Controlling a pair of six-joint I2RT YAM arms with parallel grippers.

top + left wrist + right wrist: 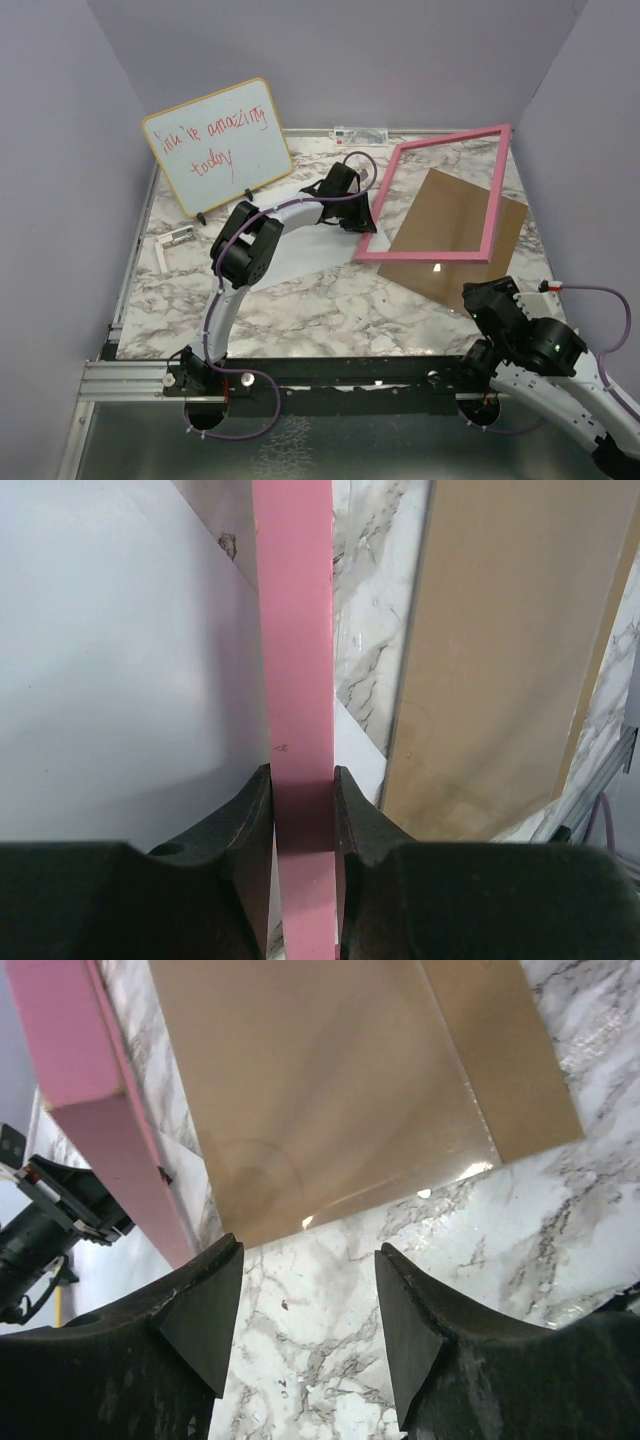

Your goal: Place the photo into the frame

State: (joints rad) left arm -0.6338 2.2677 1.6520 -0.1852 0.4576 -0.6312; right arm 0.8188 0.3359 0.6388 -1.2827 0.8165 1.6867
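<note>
The frame (421, 256) is a pink-bordered rectangle at the right middle of the table, tilted, with its left rail off the surface. My left gripper (368, 216) is shut on that rail (298, 630), which fills the gap between the fingers (250, 810). The photo (305, 255) lies white side up under the left arm, and it also shows as the white sheet (120, 660) left of the rail. The brown backing board (512, 226) lies flat beneath the frame. My right gripper (310, 1300) stands open over bare marble just short of the board's near edge (330, 1090), holding nothing.
A yellow-edged whiteboard (218, 145) with red writing stands propped at the back left. A small metal bracket (170, 245) lies near the left edge, and a white label strip (360, 132) sits at the back wall. Purple walls enclose the table.
</note>
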